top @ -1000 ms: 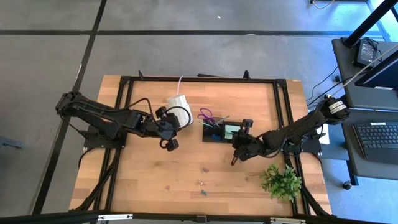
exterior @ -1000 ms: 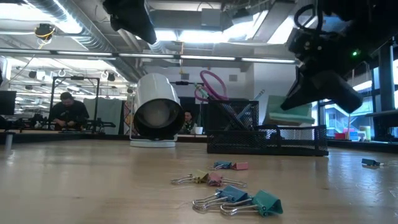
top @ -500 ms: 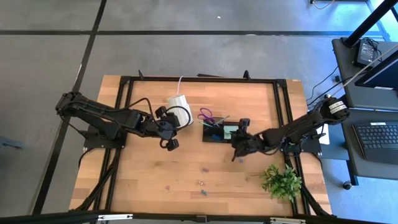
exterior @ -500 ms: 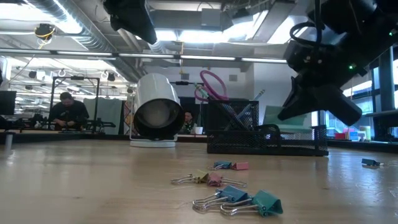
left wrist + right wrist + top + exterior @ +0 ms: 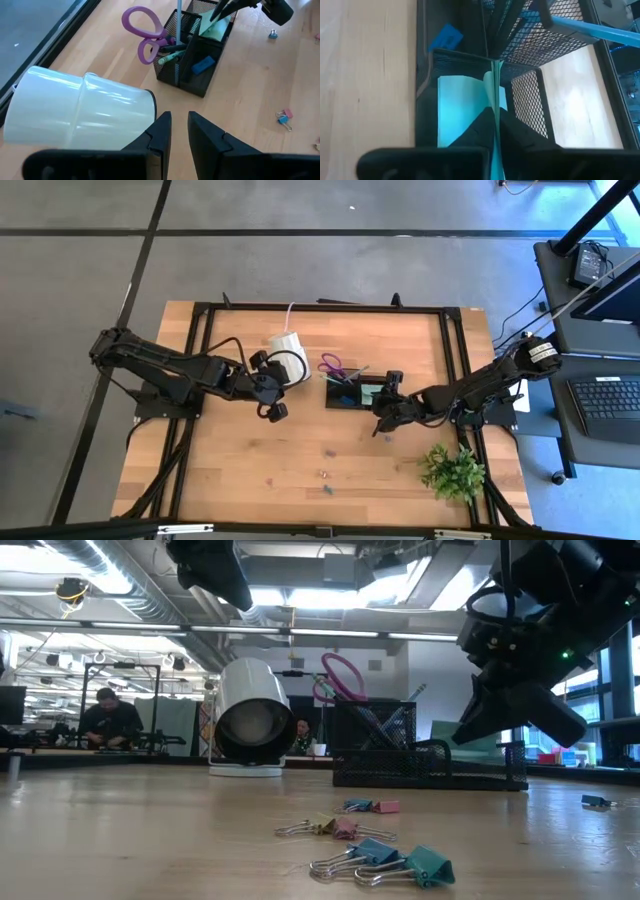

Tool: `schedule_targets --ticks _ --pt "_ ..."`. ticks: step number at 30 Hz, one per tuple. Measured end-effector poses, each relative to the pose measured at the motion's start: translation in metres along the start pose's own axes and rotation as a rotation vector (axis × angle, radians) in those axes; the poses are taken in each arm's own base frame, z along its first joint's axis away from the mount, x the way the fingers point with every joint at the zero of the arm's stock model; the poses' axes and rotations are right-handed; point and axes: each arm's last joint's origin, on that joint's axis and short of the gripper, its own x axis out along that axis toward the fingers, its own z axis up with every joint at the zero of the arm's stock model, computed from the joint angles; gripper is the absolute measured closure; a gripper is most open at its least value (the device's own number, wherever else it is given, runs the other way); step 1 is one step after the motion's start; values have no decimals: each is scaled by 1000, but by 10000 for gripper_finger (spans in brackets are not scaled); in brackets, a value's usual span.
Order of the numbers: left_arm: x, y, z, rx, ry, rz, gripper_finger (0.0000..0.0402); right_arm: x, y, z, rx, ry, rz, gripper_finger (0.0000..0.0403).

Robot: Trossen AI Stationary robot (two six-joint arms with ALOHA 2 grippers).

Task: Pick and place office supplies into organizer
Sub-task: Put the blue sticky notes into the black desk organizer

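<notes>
Right gripper (image 5: pixel 494 127) just opening on edge of mint sticky-note pad (image 5: pixel 462 107), directly above low compartment of organizer (image 5: pixel 358 391); pad partly inside already. Judgement: release is just starting. Pad is tilted up on edge; its free part points away from gripper, into tray.

Left gripper (image 5: pixel 177 131) holds nothing, fingers slightly apart, at 9 o'clock of organizer, beside white cylinder (image 5: pixel 80 117). Right arm clearly nearer.

Count: one organizer, one scissors (image 5: pixel 144 35), one pad, one blue piece (image 5: pixel 202 64) inside tray. Binder clips (image 5: pixel 365 845) loose on table at 6 o'clock of organizer; number not sure.
</notes>
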Motion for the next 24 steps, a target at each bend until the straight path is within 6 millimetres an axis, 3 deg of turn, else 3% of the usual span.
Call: schedule_targets --ticks 24 --pt "0 0 0 -1 0 -1 342 0 1 0 47 3 28 360"
